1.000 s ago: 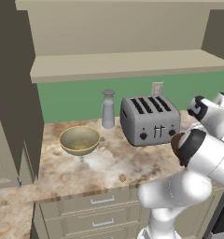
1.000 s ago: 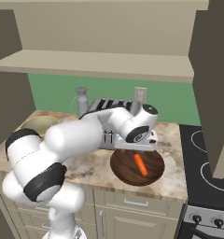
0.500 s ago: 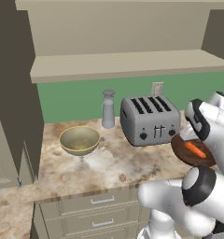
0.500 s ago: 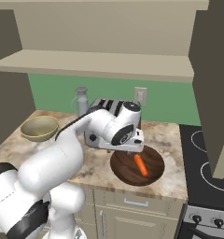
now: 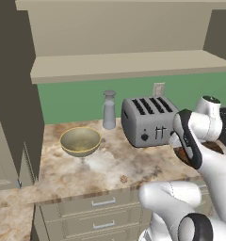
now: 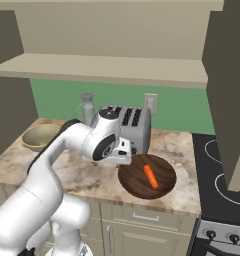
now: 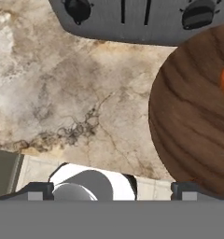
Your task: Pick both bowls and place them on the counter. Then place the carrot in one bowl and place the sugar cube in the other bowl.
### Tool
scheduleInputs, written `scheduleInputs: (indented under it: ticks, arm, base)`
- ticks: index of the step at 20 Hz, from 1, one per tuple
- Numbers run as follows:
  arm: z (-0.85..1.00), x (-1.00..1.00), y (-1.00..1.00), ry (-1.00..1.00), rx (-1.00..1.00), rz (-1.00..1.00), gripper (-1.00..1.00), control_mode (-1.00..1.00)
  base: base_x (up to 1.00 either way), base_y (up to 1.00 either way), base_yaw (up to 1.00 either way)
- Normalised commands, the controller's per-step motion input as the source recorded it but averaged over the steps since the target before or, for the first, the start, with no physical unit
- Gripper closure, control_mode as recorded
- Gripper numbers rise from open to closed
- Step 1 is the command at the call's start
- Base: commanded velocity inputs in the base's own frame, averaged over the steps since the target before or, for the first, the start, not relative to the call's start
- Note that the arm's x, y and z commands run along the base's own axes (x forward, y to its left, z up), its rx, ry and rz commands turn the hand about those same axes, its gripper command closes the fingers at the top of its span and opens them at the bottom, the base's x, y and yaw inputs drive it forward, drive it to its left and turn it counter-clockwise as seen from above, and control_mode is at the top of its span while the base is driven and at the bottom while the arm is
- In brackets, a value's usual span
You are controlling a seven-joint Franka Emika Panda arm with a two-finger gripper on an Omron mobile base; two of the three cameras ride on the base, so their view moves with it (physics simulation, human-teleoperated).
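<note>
While carrot [image 6: 150,176] lies in wooden bowl [image 6: 147,176] | end effector [image 7: 112,189] apart, empty

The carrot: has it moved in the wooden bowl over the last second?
No. The carrot lies in the wooden bowl, right of the toaster's front, as before.

carrot [image 6: 150,176] in wooden bowl [image 6: 147,178] | toaster [image 6: 124,127] behind it | deep bowl [image 6: 40,137] far left on counter [image 6: 82,175]
</note>
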Motion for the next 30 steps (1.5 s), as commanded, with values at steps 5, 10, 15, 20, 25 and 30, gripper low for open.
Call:
scheduleInputs:
  ticks: [5,10,15,20,25,30]
  arm:
    - [0.10,-0.15,0.59,0.01,-0.05,0.00,-1.00,-1.00]
    - [0.09,-0.15,0.54,0.03,-0.03,0.00,-1.00,-1.00]
    - [0.02,-0.18,0.54,0.03,0.00,0.00,-1.00,-1.00]
    - [0.02,-0.11,0.52,0.06,0.00,0.00,-1.00,-1.00]
    - [0.00,-0.03,0.50,0.08,0.00,0.00,-1.00,-1.00]
    - [-0.06,0.08,0.47,0.15,0.00,0.00,-1.00,-1.00]
  base:
    - [0.00,0.00,0.00]
    - [0.00,0.00,0.00]
    - [0.00,0.00,0.00]
    - [0.00,0.00,0.00]
    - [0.00,0.00,0.00]
    - [0.00,0.00,0.00]
